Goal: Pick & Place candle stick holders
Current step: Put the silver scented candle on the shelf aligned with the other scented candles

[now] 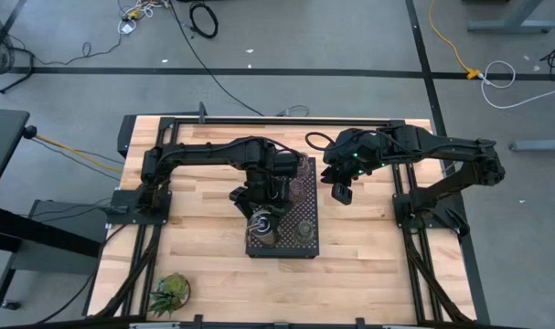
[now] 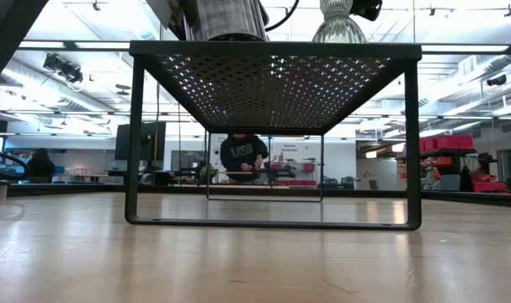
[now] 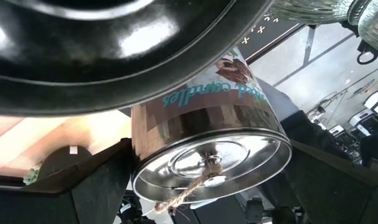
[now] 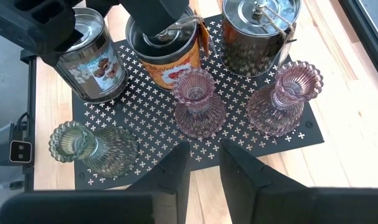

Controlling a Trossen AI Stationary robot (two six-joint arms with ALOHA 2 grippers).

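**Now: left claw wide open over a tin, right claw parked and empty**

- Left claw [image 1: 259,213]: over the black tray [image 1: 306,194], down on the picture-label tin [image 4: 170,62]. Fingers spread as wide as they go, one on each side of the tin. Can't tell whether they touch its wall. The tin sits flat on the tray, not lifted.
- Left wrist view: the same tin fills the frame up close, with a shiny lid and a twine knot on top.
- Right claw [image 4: 205,152]: in the air just off the tray's right edge, above the table [image 1: 368,265]. Fingers nearly together with a thin gap, nothing between them, touching nothing.
- All six holders stand upright on the tray.
  - Three tins are in one row: the orange-label tin in the middle, the picture-label tin [image 4: 92,56] on one side, and the dark tin [image 4: 254,37] on the other.
  - Three glass ones are in the row nearer the right claw: the green glass holder [image 4: 92,149] and two pink glass holders [image 4: 198,102] [image 4: 282,99], standing apart from each other.
- The spiky plant [image 1: 170,292] is at the table's front left corner, well clear of the tray.
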